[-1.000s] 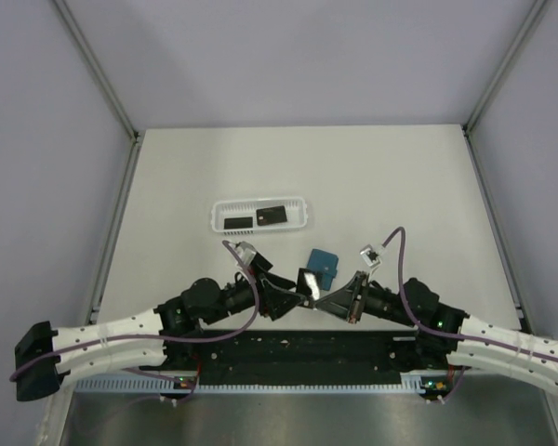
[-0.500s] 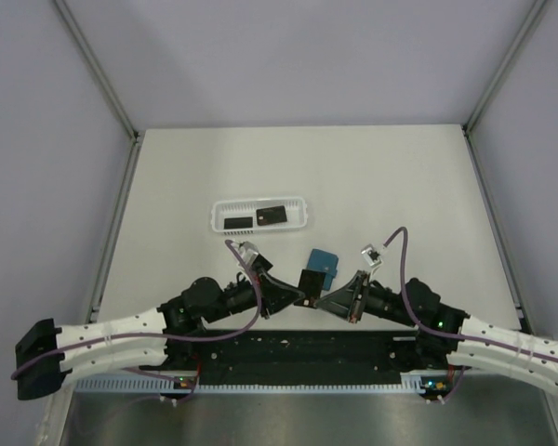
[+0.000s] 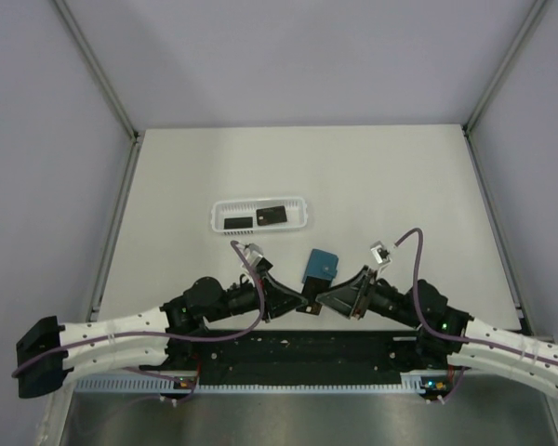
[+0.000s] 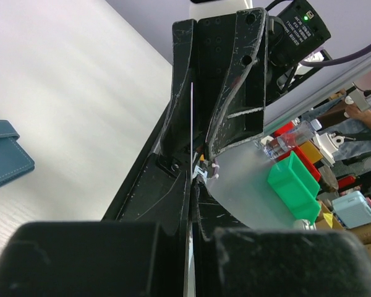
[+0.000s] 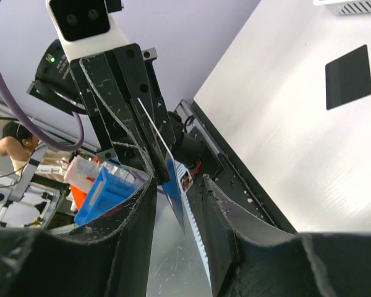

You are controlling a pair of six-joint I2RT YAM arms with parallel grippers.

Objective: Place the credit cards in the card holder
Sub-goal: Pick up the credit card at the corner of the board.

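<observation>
- One credit card [image 5: 174, 189] is held flat just above the near rim of the worktop [image 3: 400, 186], between the two arms. We see a thin black slab with a pale edge, its long axis roughly on the 1-to-7 line.
- The left end effector [image 3: 293, 300] is clenched on the card's 9 o'clock side. The right end effector [image 3: 327, 298], at the 3 o'clock side, is released, its fingers standing clear on both sides of the card.
- The card holder [image 3: 321, 265], a teal pouch whose tab looks fastened over a stud, lies flat on the worktop near the card at about 12 o'clock, turned slightly toward 1. We judge the free right arm slightly the nearer to it.
- Two further cards [image 3: 237, 222] lie flat in the white basket [image 3: 306, 216] at about 11 o'clock, well apart from the handover.
</observation>
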